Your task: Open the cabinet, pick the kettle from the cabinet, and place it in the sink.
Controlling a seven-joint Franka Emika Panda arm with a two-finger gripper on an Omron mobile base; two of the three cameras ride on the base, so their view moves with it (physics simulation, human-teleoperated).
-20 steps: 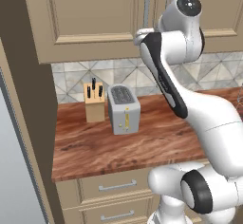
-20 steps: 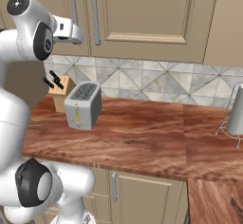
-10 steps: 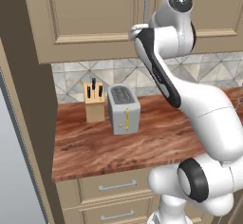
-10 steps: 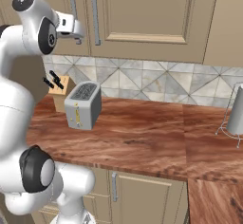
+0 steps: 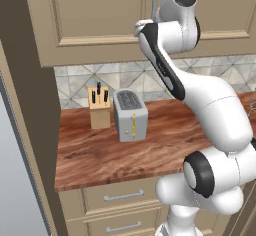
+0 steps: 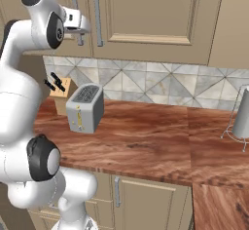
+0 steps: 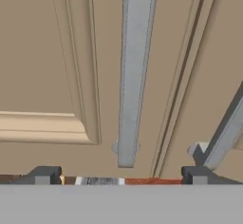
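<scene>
The beige cabinet (image 5: 100, 15) hangs over the counter with both doors (image 6: 146, 9) closed. My gripper (image 7: 119, 175) is open and held up close to the left door (image 7: 42, 52). In the hand view that door's long silver bar handle (image 7: 133, 76) runs up between my fingertips (image 7: 43, 175), and the right door's handle (image 7: 223, 137) slants in at the right edge. In the right base view my gripper (image 6: 82, 28) covers the middle of the left handle (image 6: 75, 0). The kettle is hidden behind the closed doors. The sink is out of view.
A silver toaster (image 5: 131, 115) and a wooden knife block (image 5: 99, 107) stand on the wood counter (image 6: 146, 141) below my hand. A grey object in a wire stand (image 6: 242, 117) sits at the far right. Drawers (image 5: 122, 196) run under the counter.
My arm has risen a little and carried the hand closer to the left door's handle. The jaws have stayed open and the doors have not moved.
</scene>
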